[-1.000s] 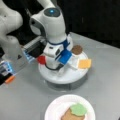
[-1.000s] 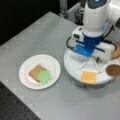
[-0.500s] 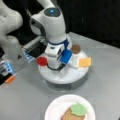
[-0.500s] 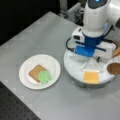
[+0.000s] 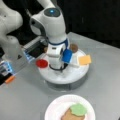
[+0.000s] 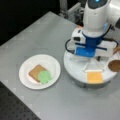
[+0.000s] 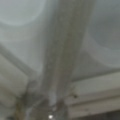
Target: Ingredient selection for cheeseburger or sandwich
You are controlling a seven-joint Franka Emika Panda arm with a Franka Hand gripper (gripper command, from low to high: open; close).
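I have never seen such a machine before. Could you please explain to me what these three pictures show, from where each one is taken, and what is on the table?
The white machine is a robot arm with a gripper at its end. Two pictures come from cameras off the arm, looking at the table; the third comes from a camera on the arm's wrist, so close that only blurred pale surfaces show.

In both front views the arm reaches down over a round white tray of toy food: a yellow cheese square, a dark-brown patty and a red tomato disc.

Beside the tray stands a white paper plate. On it lies a bread square with green lettuce on top, the sandwich so far.

The gripper itself hangs open above the tray.
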